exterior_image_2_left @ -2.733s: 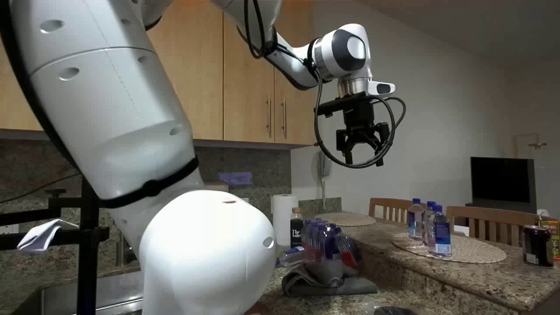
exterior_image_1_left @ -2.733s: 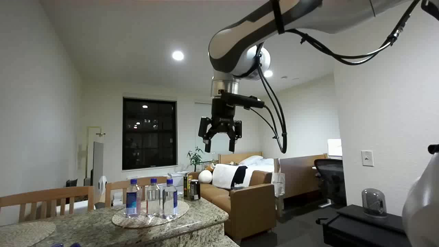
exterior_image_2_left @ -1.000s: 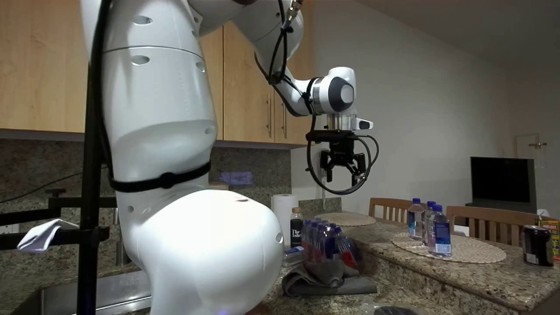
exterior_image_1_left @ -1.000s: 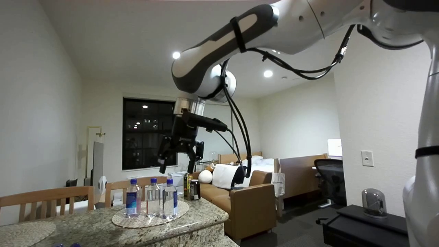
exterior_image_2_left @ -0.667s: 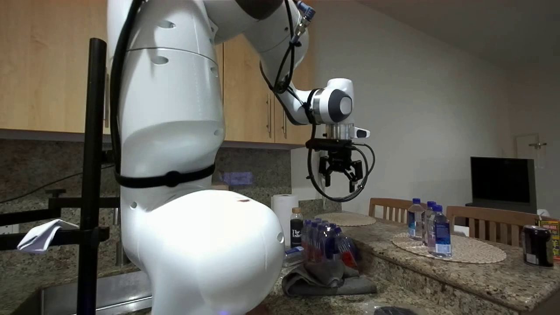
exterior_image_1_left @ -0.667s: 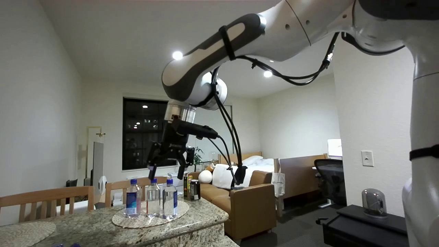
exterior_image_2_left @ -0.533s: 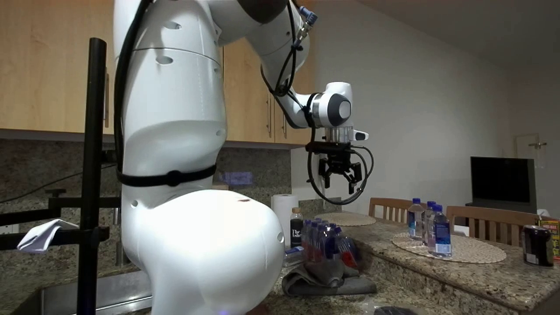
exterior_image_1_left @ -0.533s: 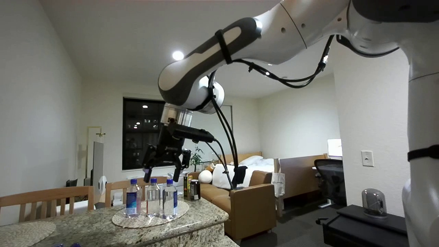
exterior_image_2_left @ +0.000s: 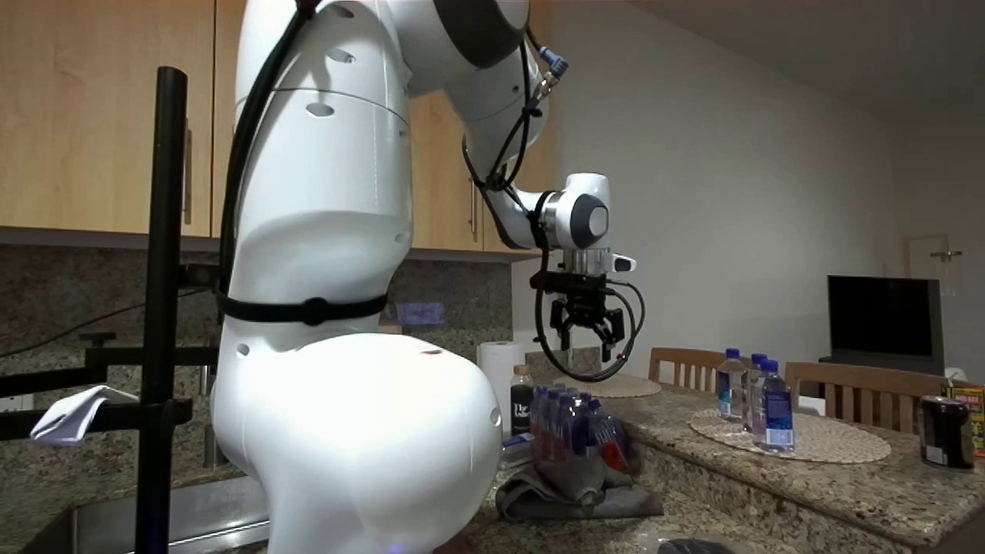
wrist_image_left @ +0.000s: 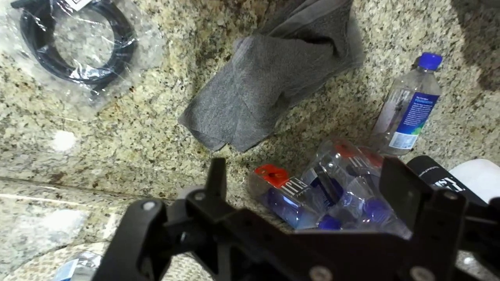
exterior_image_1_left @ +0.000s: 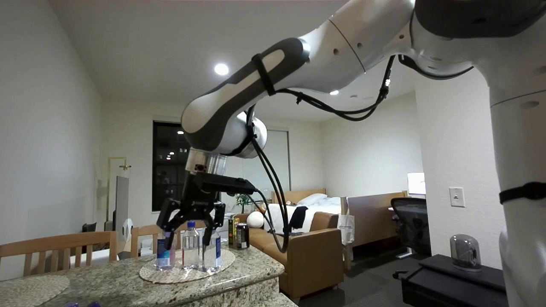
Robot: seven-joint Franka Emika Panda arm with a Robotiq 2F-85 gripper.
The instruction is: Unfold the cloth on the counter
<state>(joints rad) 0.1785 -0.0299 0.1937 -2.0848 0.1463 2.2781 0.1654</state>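
My tool (exterior_image_2_left: 586, 345) hangs above the table (wrist_image_left: 160, 121), fingers (wrist_image_left: 216, 177) apart. In the wrist view the cloth (wrist_image_left: 250, 89) lies rumpled on the table, between the coil (wrist_image_left: 124, 43) at left and a lying bottle (wrist_image_left: 414, 113) at right; in an exterior view I see it just nearer than the bottle pack (exterior_image_2_left: 569, 423).
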